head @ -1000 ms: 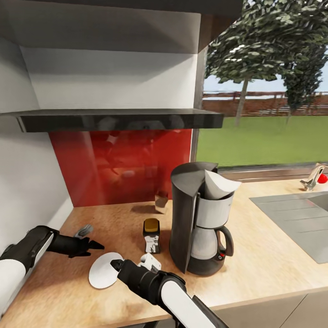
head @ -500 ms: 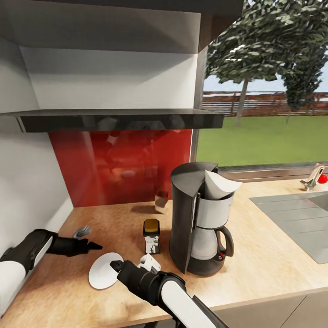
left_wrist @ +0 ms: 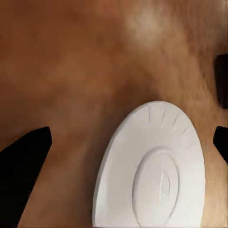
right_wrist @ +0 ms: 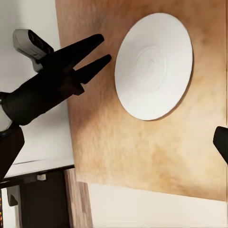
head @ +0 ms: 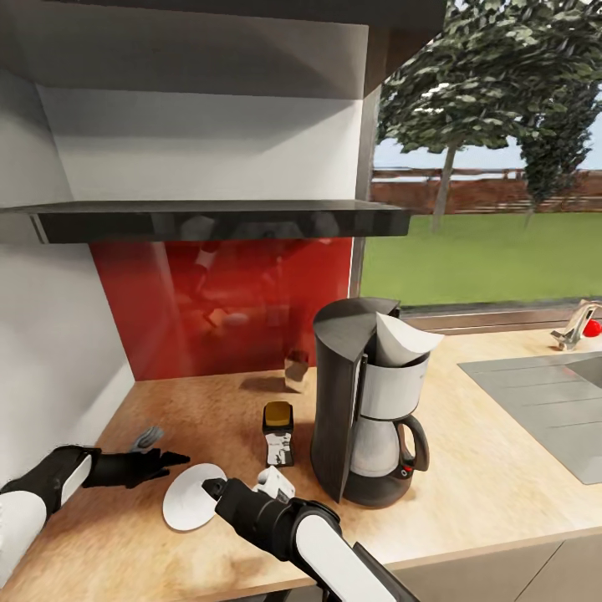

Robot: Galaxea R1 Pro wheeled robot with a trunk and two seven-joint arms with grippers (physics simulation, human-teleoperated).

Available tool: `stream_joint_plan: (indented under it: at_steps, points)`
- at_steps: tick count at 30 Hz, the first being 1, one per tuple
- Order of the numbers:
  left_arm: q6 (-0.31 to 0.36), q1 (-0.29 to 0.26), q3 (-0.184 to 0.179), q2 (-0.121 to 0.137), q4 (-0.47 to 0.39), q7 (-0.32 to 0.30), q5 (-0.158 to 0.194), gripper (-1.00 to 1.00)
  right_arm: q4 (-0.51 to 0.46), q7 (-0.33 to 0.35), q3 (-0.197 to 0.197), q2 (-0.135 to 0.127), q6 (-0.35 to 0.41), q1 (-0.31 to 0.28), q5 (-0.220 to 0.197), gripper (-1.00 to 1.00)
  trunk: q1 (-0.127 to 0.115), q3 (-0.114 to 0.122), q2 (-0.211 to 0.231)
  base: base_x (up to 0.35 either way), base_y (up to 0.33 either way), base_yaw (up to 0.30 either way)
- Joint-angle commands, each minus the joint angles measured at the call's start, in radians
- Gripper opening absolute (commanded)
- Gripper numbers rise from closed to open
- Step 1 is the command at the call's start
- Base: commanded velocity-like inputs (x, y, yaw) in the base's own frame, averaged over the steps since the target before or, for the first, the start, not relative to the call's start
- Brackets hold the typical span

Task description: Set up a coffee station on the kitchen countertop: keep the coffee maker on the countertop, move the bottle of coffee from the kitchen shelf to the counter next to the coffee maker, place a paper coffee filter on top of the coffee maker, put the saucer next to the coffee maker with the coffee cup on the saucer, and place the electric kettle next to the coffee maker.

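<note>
Lowered since before, left end effector (head: 171, 457) hovers with fingers apart beside the saucer (head: 189, 495).

The kitchen countertop (head: 502, 468) is light wood-grain, and the saucer (head: 188, 496) on it is plain white. The coffee maker (head: 364, 401) is black with a white front — a white paper coffee filter (head: 405, 336) on top. The bottle of coffee (head: 278, 433) is dark with a gold lid and white label — behind it, a glossy red backsplash (head: 226, 305).

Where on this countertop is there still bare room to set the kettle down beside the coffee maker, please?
The free patch lies between the coffee maker and the sink, on bare kitchen countertop. More bare wood lies behind the bottle of coffee, toward the red backsplash. The other side is crowded: bottle, saucer, left gripper and right gripper.
</note>
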Motion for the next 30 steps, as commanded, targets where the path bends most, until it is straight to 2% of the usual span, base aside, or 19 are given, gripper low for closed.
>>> stream_joint_plan:
  at_steps: [1,6,14,19,21,22,23,30]
  points:
    - [0.011,0.000,-0.015,-0.004,0.007,0.001,-0.001,1.00,0.003,-0.006,0.000,0.000,0.003,-0.001,-0.003,1.00,0.001,-0.003,-0.002,0.000,0.000,0.000]
    - [0.018,0.000,-0.018,-0.035,0.016,-0.002,-0.002,1.00,0.017,-0.007,0.000,0.000,0.003,-0.001,-0.003,1.00,0.001,-0.003,-0.002,0.000,0.000,0.000]
    - [0.023,0.001,-0.021,-0.052,0.019,-0.003,-0.002,1.00,0.050,-0.010,0.000,0.004,0.003,-0.001,-0.003,1.00,0.001,-0.003,-0.002,0.000,0.000,0.000]
    - [0.023,0.012,-0.025,-0.060,0.018,-0.003,-0.003,1.00,0.051,-0.047,0.000,0.005,0.003,-0.001,-0.004,1.00,0.001,-0.003,-0.002,0.000,0.000,0.000]
    - [0.029,0.016,-0.038,-0.061,0.018,-0.003,-0.004,1.00,0.051,-0.054,0.000,0.006,0.003,-0.001,-0.004,1.00,0.001,-0.003,-0.002,0.000,0.000,0.000]
    - [0.044,0.016,-0.054,-0.062,0.017,-0.003,-0.004,1.00,0.051,-0.056,0.000,0.006,0.003,-0.001,-0.005,1.00,0.001,-0.003,-0.002,0.000,0.000,0.000]
    - [0.069,0.017,-0.085,-0.062,0.016,-0.016,-0.004,1.00,0.053,-0.058,0.000,0.007,0.003,-0.001,-0.004,1.00,0.001,-0.003,-0.002,0.000,0.000,0.000]
    - [0.077,0.021,-0.099,-0.060,0.016,-0.038,-0.004,1.00,0.075,-0.058,0.001,0.009,0.003,-0.001,-0.005,1.00,0.001,-0.003,-0.002,0.000,0.000,0.000]
